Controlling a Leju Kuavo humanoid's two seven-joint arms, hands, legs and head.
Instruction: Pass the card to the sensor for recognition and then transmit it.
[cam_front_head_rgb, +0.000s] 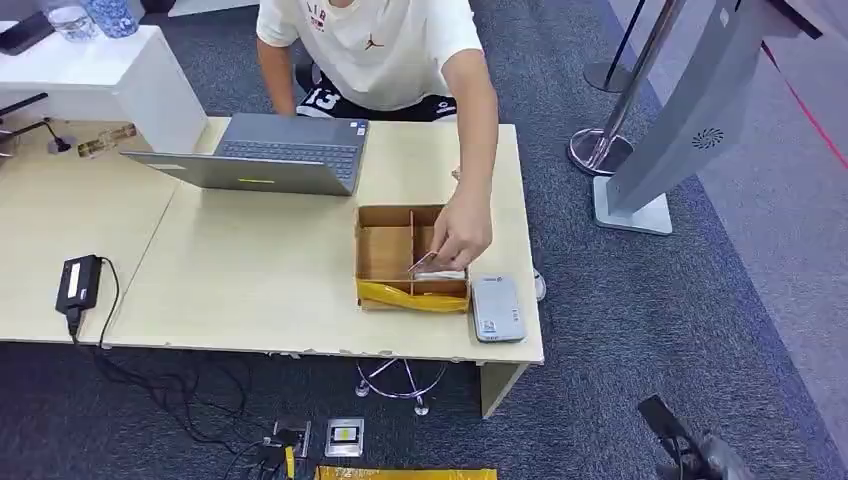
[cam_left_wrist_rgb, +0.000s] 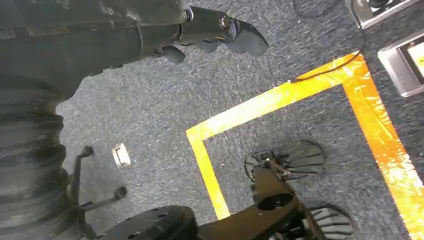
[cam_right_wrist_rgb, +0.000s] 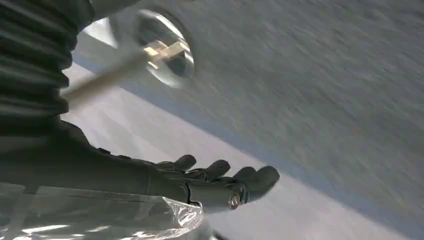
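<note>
Desk: card in box, far from right hand.

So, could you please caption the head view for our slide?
A person's hand reaches into the divided cardboard box beside the grey card reader.

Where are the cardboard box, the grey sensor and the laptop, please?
cardboard box (cam_front_head_rgb: 383, 252): head view, left compartment floor.
grey sensor (cam_front_head_rgb: 497, 308): head view, top face.
laptop (cam_front_head_rgb: 290, 150): head view, keyboard.
</note>
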